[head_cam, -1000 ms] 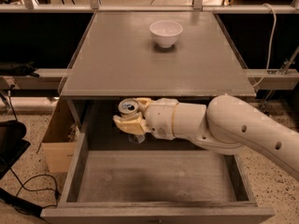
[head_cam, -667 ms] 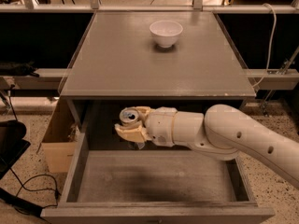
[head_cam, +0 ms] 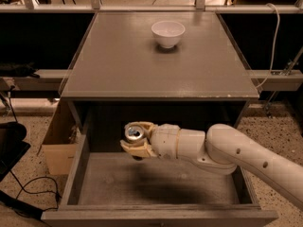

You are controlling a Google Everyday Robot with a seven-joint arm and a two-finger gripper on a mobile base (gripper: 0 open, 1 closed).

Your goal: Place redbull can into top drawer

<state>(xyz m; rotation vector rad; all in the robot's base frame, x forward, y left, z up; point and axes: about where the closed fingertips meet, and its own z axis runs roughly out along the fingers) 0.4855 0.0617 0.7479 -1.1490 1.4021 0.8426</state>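
While one looks from the left side of the room, first comes a brown cardboard box [head_cam: 57, 148] on the speckled floor, just beside the left wall of the top drawer [head_cam: 77, 170], with a dark cable [head_cam: 33, 189] lying on the floor in front of it. The drawer is pulled out wide under the grey tabletop [head_cam: 156, 67], and its flat bottom is bare. Over the back left part of this drawer hangs the gripper [head_cam: 135, 137], and its two tan fingers [head_cam: 134, 150] are clamped around the redbull can [head_cam: 134, 133], one on the far side and one on the near side. The can stands about upright, so its long axis runs up and down, and its silver top with the pull-tab faces upward. The fingers cover most of its side, so I cannot read any brand or writing on it. A shadow lies on the drawer bottom under the can; the can does not touch the wood. Further right, the thick white arm [head_cam: 246, 157] reaches in from the right corner. On the far part of the tabletop stands a white bowl [head_cam: 168, 33], well apart from the can.
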